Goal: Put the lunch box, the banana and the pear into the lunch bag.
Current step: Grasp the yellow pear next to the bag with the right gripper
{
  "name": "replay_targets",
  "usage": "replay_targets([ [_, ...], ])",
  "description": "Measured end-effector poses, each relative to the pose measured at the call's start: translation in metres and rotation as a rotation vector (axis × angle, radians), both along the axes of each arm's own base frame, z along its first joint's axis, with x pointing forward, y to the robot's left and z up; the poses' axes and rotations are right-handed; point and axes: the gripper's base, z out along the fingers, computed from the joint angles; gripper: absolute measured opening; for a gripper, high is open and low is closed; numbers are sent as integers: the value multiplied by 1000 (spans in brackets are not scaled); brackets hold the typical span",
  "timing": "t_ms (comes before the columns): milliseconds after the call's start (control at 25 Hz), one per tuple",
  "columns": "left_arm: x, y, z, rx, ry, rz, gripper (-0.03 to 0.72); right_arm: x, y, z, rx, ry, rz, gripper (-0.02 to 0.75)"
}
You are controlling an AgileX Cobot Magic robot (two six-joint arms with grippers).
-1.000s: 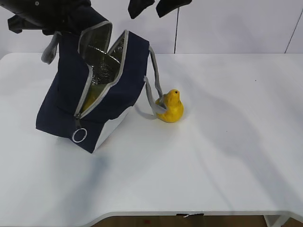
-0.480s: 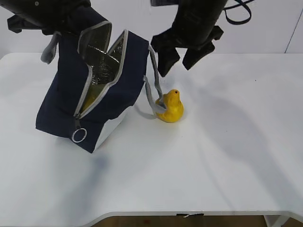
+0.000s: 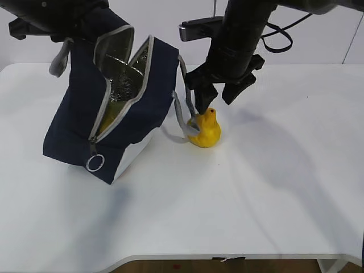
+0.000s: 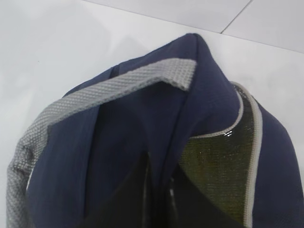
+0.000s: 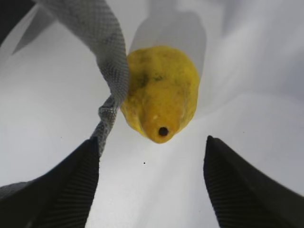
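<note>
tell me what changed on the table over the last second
The right gripper came down from the top edge to just above the pear, fingers apart, holding nothing. The pear, the lunch bag and the left gripper's pinch on the bag's rim stayed as they were.

White table [image 3: 273,199] with rounded front edge, pale panelled wall [image 3: 296,34] behind, soft even light, faint shadows

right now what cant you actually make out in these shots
- Contents of the lunch bag: exterior view shows only a yellow sliver through the opening; its walls hide the rest, so lunch box and banana can't be confirmed.
- Left gripper: left wrist view shows only dark shapes at the bottom edge, buried in bag fabric.
- Pear: the grey strap covers its left side in the right wrist view.
</note>
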Motion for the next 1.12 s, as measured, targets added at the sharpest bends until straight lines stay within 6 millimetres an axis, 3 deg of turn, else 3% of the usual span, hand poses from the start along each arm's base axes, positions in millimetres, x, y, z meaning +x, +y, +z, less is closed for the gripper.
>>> replay_targets([
  [320, 0, 0, 0, 0, 0, 0, -2, 6, 2, -22, -18, 39, 8, 501],
  [920, 0, 0, 0, 0, 0, 0, -2, 14, 5, -32, -8, 2, 11, 480],
  [1120, 0, 0, 0, 0, 0, 0, -2, 16, 6, -37, -6, -3, 10, 412],
])
